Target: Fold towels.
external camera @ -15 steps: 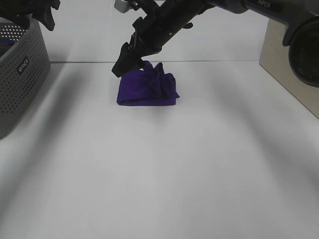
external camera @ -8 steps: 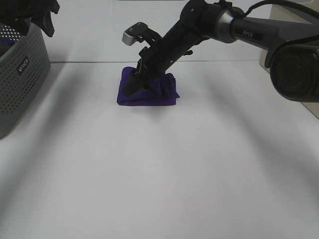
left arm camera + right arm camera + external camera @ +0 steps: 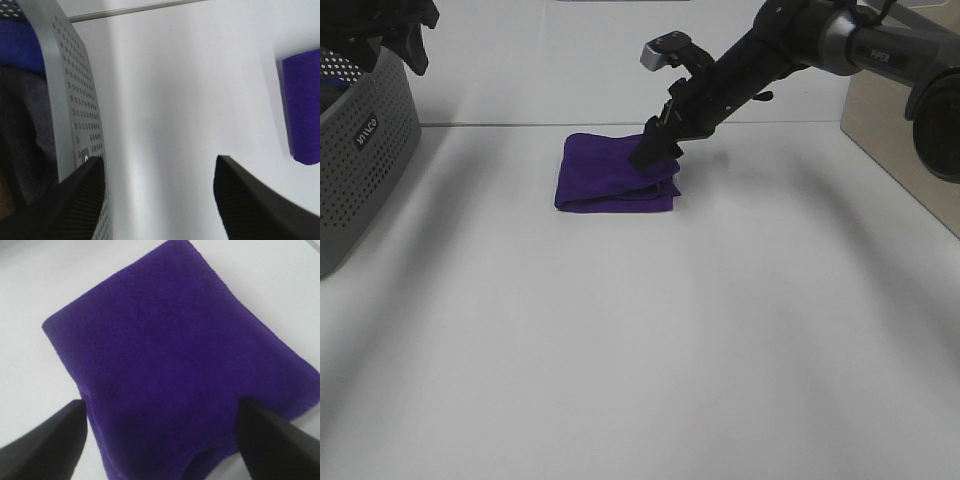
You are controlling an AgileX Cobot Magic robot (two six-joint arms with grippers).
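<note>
A grey basket (image 3: 360, 150) stands at the left edge of the white surface (image 3: 650, 350), a folded purple towel (image 3: 610, 182) at its far middle. The right pincer (image 3: 650, 155) is being held wide apart over the towel's right end, empty; the left pincer (image 3: 160, 165), parted and empty, by the basket

The exterior camera sits high on the near side of the white table (image 3: 720, 330) and looks forward and down. From there the purple towel (image 3: 616, 182) lies at middle distance, toward the far edge. The left wrist camera hangs well off to the towel's side, by the grey basket (image 3: 67, 100). It faces down, and the towel is only a strip at its frame's border. The right wrist camera hovers close above the towel, which fills most of its frame. All three views share the towel.
</note>
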